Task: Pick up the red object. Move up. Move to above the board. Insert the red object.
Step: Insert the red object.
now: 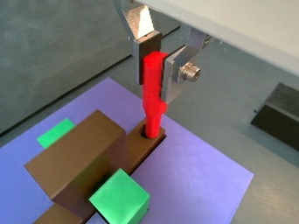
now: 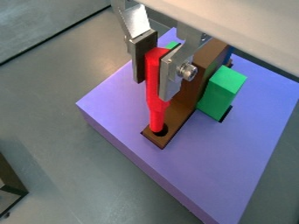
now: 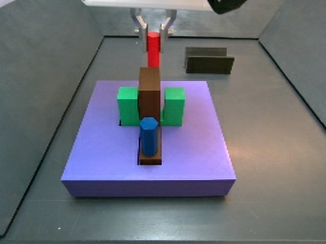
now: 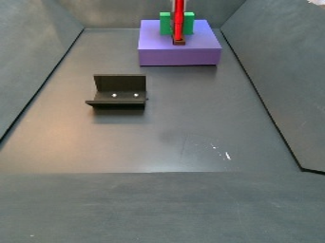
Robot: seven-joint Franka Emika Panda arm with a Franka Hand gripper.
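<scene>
In both wrist views my gripper (image 1: 158, 66) (image 2: 156, 68) is shut on the red object (image 1: 153, 87) (image 2: 152, 87), a thin upright rod, gripped near its upper end. Its lower tip hovers just over a round hole (image 2: 156, 131) at one end of the brown bar (image 1: 87, 162) (image 2: 205, 66) that lies on the lavender board (image 1: 205, 179) (image 2: 128, 114). In a side view the gripper (image 3: 154, 27) hangs over the far end of the board (image 3: 192, 157) with the red object (image 3: 154, 46) below it. In a side view the red object (image 4: 180, 19) is held just above the distant board (image 4: 178, 52).
Green blocks (image 3: 128, 105) (image 3: 174, 105) flank the brown bar (image 3: 149, 91), and a blue hexagonal peg (image 3: 149, 136) stands at its near end. The dark fixture (image 3: 209, 61) (image 4: 118, 91) rests on the grey floor beside the board. Grey walls enclose the workspace.
</scene>
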